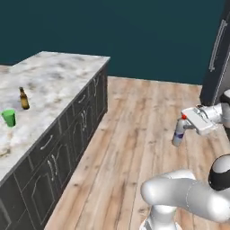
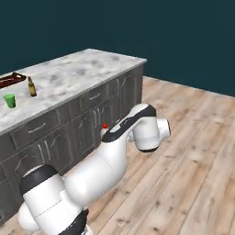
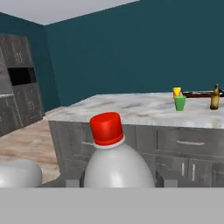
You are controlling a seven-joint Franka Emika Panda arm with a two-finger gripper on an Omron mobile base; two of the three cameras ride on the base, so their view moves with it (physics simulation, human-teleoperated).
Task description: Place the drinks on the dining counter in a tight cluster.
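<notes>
Hand view: claw (image 3: 117,180) clamped around clear bottle (image 3: 117,164), red cap up.

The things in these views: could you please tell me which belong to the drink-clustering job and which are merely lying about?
Belong to the job:
- clear bottle, red cap, held in the gripper
- brown beer bottle
- dining counter

Lying about:
- green cup
- yellow-orange cup
- dark tray

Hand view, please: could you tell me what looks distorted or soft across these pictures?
Hand view: the clear bottle looms oversized, close to the lens. Left base view: the beer bottle and green cup look soft and low-detail. Right base view: the arm hides the bottle except its red cap.
</notes>
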